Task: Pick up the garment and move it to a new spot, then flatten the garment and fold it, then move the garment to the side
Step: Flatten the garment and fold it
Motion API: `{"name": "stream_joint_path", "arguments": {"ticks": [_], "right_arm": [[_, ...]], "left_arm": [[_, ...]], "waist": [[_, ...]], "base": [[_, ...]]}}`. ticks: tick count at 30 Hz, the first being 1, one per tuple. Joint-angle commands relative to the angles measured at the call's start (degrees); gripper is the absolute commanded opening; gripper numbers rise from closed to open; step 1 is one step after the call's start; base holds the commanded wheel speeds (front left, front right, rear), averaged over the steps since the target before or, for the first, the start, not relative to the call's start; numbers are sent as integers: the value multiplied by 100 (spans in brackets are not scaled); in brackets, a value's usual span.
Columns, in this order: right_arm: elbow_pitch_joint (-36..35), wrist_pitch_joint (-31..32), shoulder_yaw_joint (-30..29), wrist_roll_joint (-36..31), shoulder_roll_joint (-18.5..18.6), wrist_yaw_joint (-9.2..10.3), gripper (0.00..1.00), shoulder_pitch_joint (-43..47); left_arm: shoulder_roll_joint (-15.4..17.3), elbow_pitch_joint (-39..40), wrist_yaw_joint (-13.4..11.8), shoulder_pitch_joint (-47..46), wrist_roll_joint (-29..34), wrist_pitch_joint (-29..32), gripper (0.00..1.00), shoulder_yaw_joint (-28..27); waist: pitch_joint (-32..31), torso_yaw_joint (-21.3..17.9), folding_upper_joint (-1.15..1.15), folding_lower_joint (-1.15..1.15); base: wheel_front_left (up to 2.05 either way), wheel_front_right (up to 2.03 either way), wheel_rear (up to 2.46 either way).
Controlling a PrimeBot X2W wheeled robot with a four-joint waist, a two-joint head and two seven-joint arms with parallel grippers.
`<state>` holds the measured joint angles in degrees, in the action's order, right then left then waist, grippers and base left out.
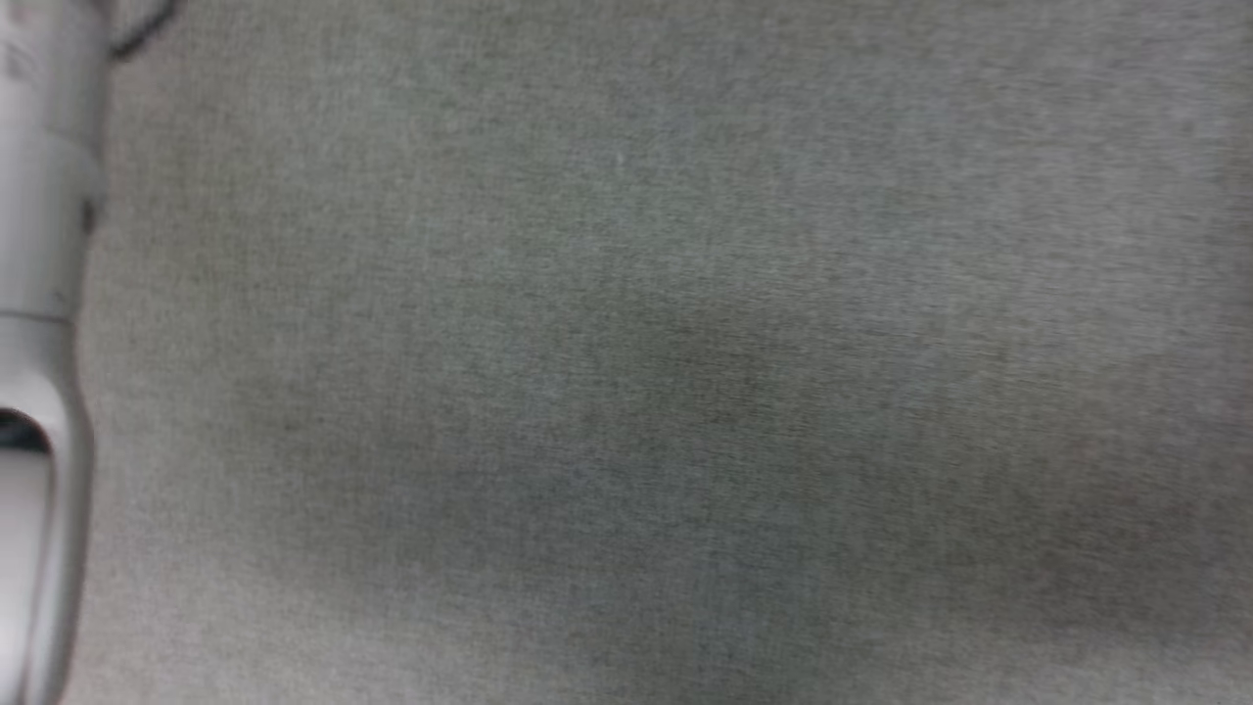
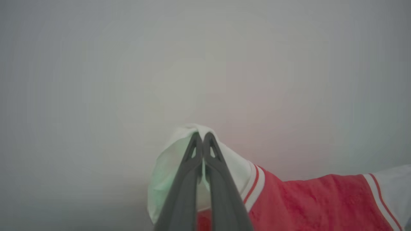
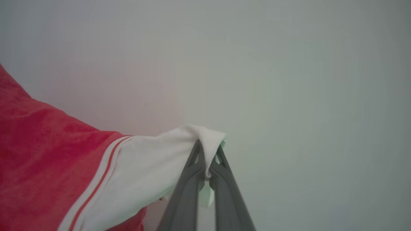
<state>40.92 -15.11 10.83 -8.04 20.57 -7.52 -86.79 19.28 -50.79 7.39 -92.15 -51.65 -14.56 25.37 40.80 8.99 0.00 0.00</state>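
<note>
Red shirt (image 2: 321, 202) gripped at both sleeves
The left gripper (image 2: 203, 138) is clamped on one white sleeve end; the right gripper (image 3: 209, 150) pinches the other.

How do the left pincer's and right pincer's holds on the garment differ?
Left pincer: white sleeve end wraps around its tips. Right pincer: white cloth is bunched, a fold tucked between its tips. In each wrist view, the garment trails rightward from the left pincer, leftward from the right pincer. Both are shut on white sleeve ends.

left pincer (image 2: 203, 136) clamped, right pincer (image 3: 209, 146) clamped
</note>
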Motion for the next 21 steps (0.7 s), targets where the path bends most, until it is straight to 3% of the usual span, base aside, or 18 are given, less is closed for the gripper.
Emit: {"name": "stream_joint_path", "arguments": {"ticks": [1, 5, 10, 16, 21], "right_arm": [[46, -2, 18, 113, -9, 6, 0, 81], [172, -3, -27, 713, -7, 6, 0, 302], [416, 60, 901, 2047, 41, 6, 0, 708], [-50, 832, 1764, 3676, 803, 5, 0, 1363], [-767, 1626, 2225, 4784, 1558, 6, 0, 2176]], "left_arm": [[-15, -6, 11, 77, -85, 36, 0, 60], [-38, -160, 12, 364, -432, 402, 0, 326], [29, -204, 12, 670, -724, 1120, 0, 676], [269, 179, 12, 1206, -771, 1929, 0, 1377], [544, 542, 6, 1865, -763, 2205, 0, 1839]], "waist": [[161, 194, 0, 0], [-48, 259, 0, 0], [-582, 303, 0, 0], [-1288, 382, 0, 0], [-1922, 361, 0, 0]], "base": [[0, 0, 0], [0, 0, 0], [0, 0, 0], [0, 0, 0], [0, 0, 0]]}}
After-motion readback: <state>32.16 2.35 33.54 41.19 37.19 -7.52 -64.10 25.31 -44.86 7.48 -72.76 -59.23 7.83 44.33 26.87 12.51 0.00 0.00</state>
